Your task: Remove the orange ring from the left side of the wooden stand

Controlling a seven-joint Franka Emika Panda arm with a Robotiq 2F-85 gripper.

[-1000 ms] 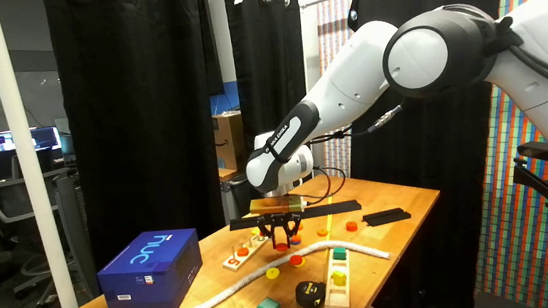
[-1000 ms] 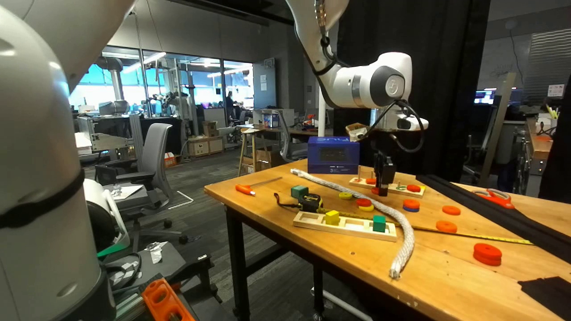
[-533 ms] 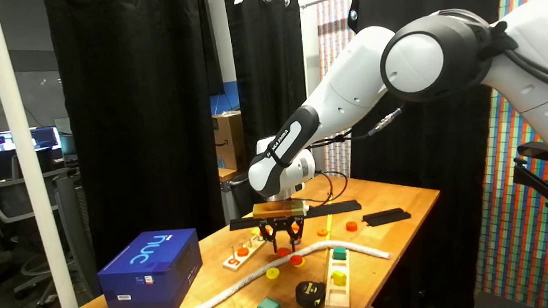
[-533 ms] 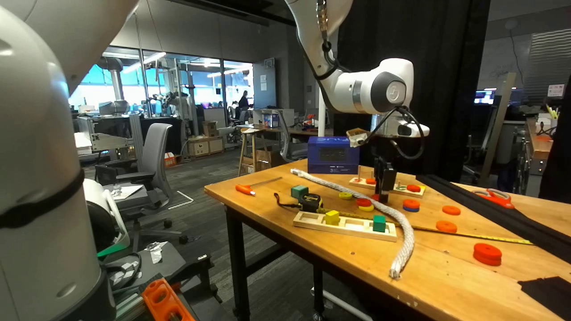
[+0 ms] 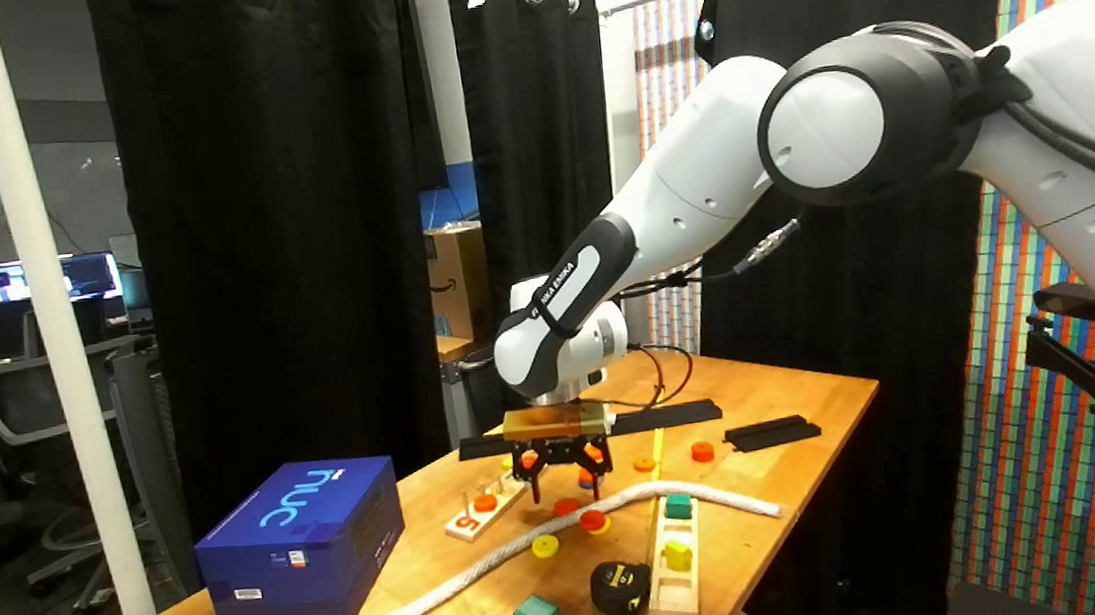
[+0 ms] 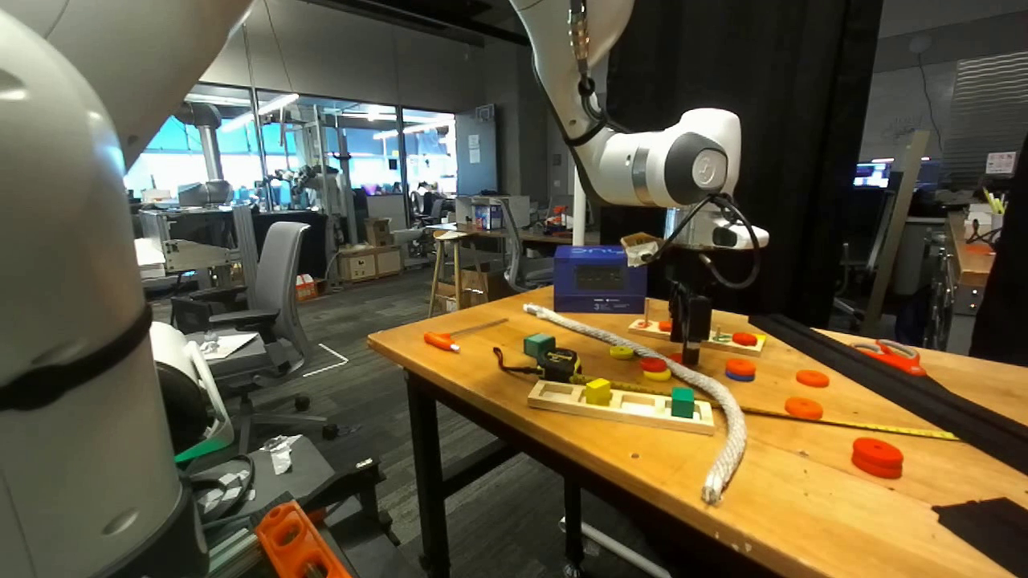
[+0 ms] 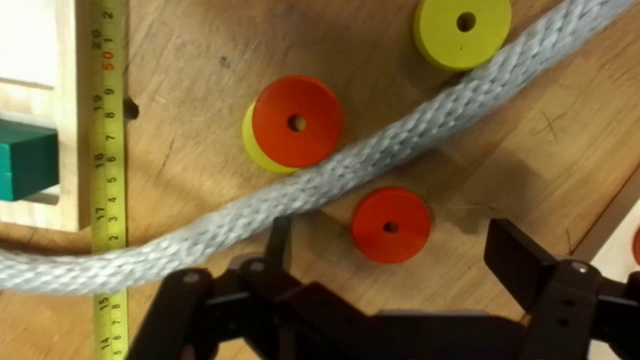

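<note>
An orange-red ring (image 7: 390, 250) with a small centre hole lies flat on the table, just beside a rope. My gripper (image 7: 391, 221) is open above it, one finger to each side, and neither touches the ring. In an exterior view the gripper (image 5: 567, 495) hangs low over the same ring (image 5: 565, 507). Close by, the wooden stand (image 5: 469, 525) shows upright pegs and a red 5 at its near end. One orange ring (image 5: 485, 502) sits on that stand, and another (image 6: 744, 339) is at its opposite end. The gripper partly covers the stand's middle in an exterior view.
The white rope (image 7: 400, 135) crosses under one fingertip. Past it lie a red ring (image 7: 305, 95) stacked on a yellow one and a separate yellow ring (image 7: 442, 40). A block tray (image 5: 676, 598), tape measure (image 5: 621, 587), blue box (image 5: 310, 551) and black strip (image 6: 883, 385) also occupy the table.
The jaws were shut on the orange-red ring above the table one second ago. The gripper has lowered and opened, and the ring now rests on the table between the spread fingers.
</note>
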